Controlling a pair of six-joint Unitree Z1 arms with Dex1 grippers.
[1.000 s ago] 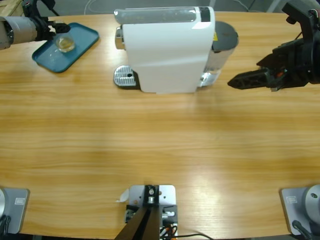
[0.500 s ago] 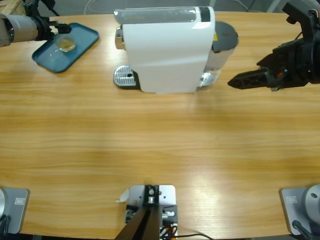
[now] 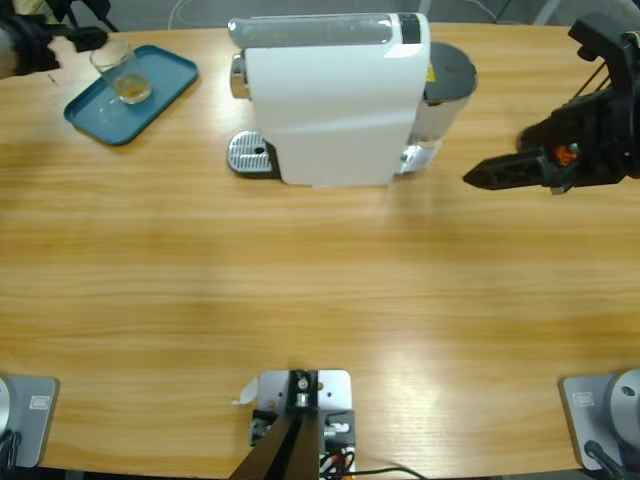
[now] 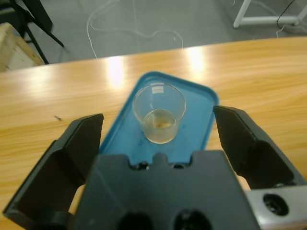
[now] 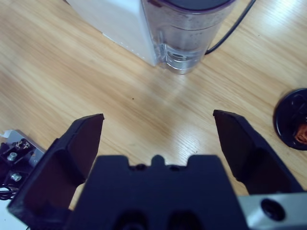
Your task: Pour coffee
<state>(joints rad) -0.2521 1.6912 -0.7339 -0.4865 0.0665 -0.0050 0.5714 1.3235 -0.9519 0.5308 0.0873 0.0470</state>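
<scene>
A clear glass [image 3: 121, 71] stands upright on the blue tray [image 3: 160, 82] at the table's far left. A shallow layer of amber coffee [image 3: 131, 92] lies in its bottom. My left gripper [image 3: 78, 40] hangs just left of the glass, apart from it. In the left wrist view the glass [image 4: 159, 119] with the coffee [image 4: 161, 125] stands on the tray [image 4: 200, 103] beyond my open left gripper [image 4: 157, 116]. The right gripper [image 3: 488, 174] hovers to the right of the white coffee machine [image 3: 335, 100]. It is open in the right wrist view [image 5: 158, 117], over bare wood.
The machine's metal drip tray [image 3: 250, 154] sticks out at its left foot. Its clear water tank [image 3: 445, 95] sits at the right end [image 5: 184, 28]. A black cable [image 5: 231, 28] runs off behind the tank. A round black part [image 5: 293, 120] lies at the right.
The left gripper has let go of the glass and drawn back to the left, leaving it standing on the tray. The right gripper has shifted slightly right and toward the front.
</scene>
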